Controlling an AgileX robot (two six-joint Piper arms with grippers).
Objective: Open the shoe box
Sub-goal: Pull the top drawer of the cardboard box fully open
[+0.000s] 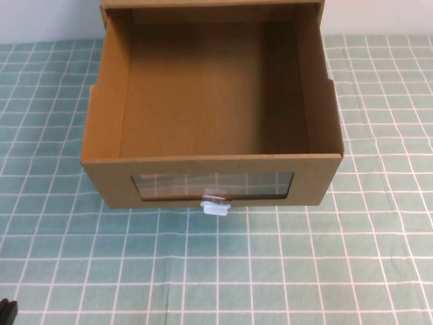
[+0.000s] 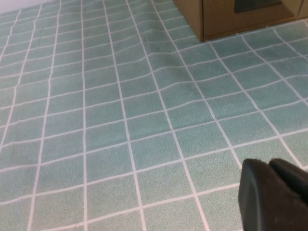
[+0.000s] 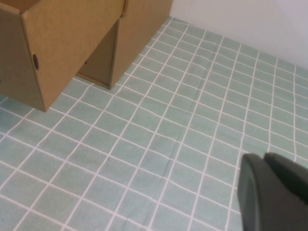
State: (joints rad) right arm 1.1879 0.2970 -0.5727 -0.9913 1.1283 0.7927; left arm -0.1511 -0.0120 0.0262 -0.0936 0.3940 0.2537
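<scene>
1. The right gripper [image 3: 265,161] hangs low over the surface [image 3: 159,144], its dark fingers pressed together with nothing between them
2. The left gripper [image 2: 270,166] hovers low over the same green checked cloth, fingers also together and holding nothing
3. The shoe box [image 1: 101,128] stands at the far middle of the surface, well apart from both grippers, with bare cloth between it and each of them
4. Its drawer [image 1: 108,181] is slid out toward the near side from the sleeve [image 1: 210,4], and the drawer's brown floor shows from above
5. The drawer's front panel faces near; it has a clear window [image 1: 213,185], and a white pull tab [image 1: 215,207] sits at the middle of its lower edge
6. Open cloth spreads near, left and right of the box; the widest free stretch is on the near side
7. A pale wall [image 3: 240,19] closes the far side behind the sleeve, and the cloth shows a slight ripple [image 2: 159,72] between the left gripper and the box
</scene>
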